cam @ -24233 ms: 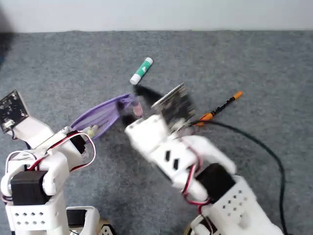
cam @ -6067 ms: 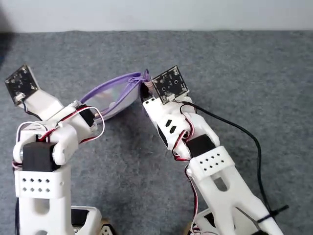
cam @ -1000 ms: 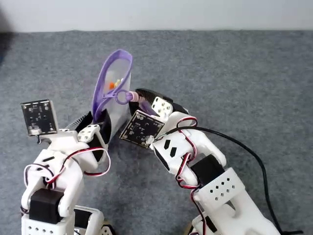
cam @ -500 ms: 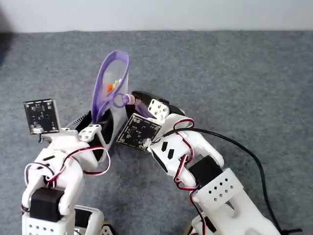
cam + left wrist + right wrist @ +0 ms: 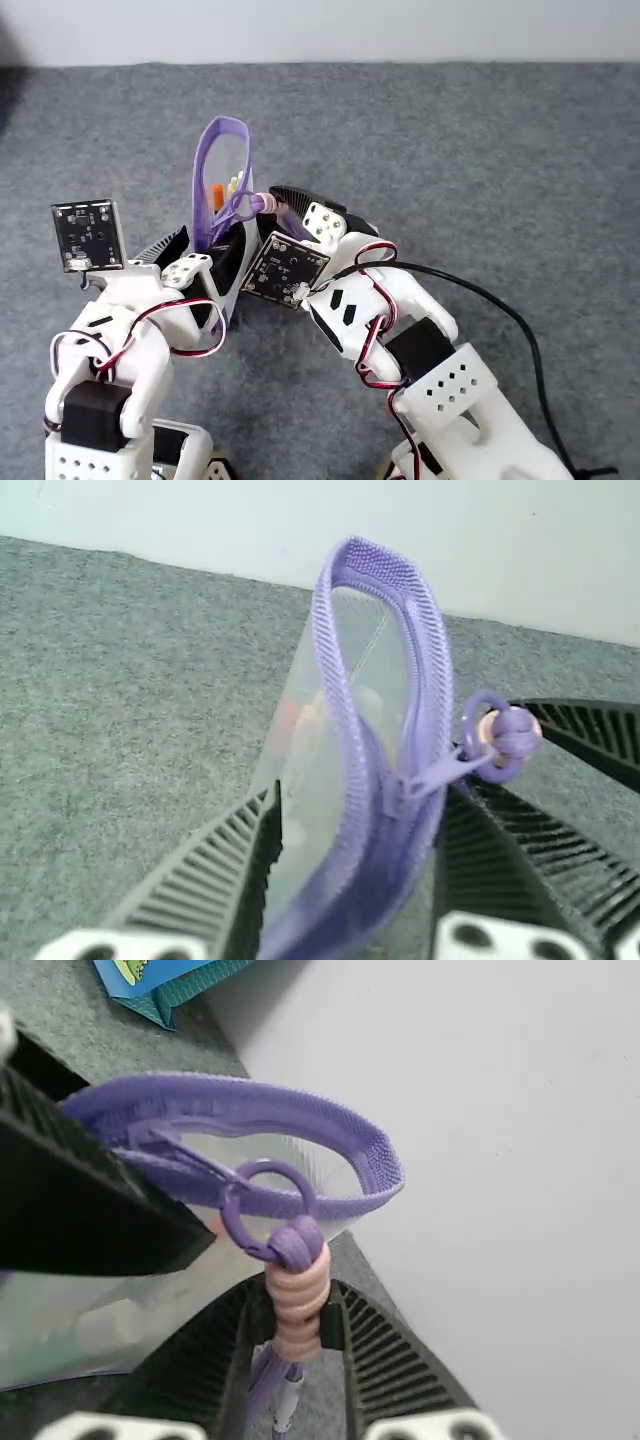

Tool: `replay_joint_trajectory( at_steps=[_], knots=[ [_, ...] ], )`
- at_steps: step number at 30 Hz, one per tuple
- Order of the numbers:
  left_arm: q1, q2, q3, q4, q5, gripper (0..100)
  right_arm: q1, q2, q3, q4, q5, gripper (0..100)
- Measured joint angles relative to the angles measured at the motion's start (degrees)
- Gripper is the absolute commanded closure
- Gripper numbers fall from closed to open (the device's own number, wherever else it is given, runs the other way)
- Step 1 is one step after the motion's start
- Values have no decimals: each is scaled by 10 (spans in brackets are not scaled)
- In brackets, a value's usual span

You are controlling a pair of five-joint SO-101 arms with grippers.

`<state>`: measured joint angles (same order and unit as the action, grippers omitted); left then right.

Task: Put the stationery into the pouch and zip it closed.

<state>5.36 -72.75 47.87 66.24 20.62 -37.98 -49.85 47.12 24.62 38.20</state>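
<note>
The clear pouch [image 5: 222,215] with a purple zip stands upright, its mouth [image 5: 222,160] open at the top. Orange and white stationery [image 5: 216,194] shows through its wall. My left gripper [image 5: 205,252] is closing on the pouch's lower body; in the left wrist view the pouch [image 5: 340,770] stands between its fingers [image 5: 215,865]. The zip slider [image 5: 408,785] sits partway along the zip. My right gripper [image 5: 272,205] is shut on the pink and purple zip pull [image 5: 262,203]. The zip pull [image 5: 296,1295] sits between that gripper's ribbed fingers [image 5: 215,1355], its ring [image 5: 262,1200] hooked to the slider.
Grey carpet [image 5: 480,160] covers the table, with a pale wall [image 5: 320,30] along the far edge. A black cable [image 5: 505,305] trails from the right arm. A blue-green object [image 5: 150,978] lies far off beside the wall. The left gripper's black finger [image 5: 80,1200] crosses the right wrist view.
The pouch's mouth has narrowed and its top has swung slightly left. The right gripper kept hold of the pull and shifted a little. The left gripper has opened and is closing again on the pouch.
</note>
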Motion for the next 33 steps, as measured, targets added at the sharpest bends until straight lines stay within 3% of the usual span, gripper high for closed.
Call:
replay_joint_trajectory(
  at_steps=[11, 22, 33],
  knots=[
    [1, -1, 0, 0, 0, 992, -1, 0, 0, 0, 1, 991],
    [3, 1, -46, 33, 0, 989, 46, 32, -3, -113, 2, 991],
    [3, 2, -129, 128, 0, 990, 85, 222, -130, -203, 2, 991]
  ],
)
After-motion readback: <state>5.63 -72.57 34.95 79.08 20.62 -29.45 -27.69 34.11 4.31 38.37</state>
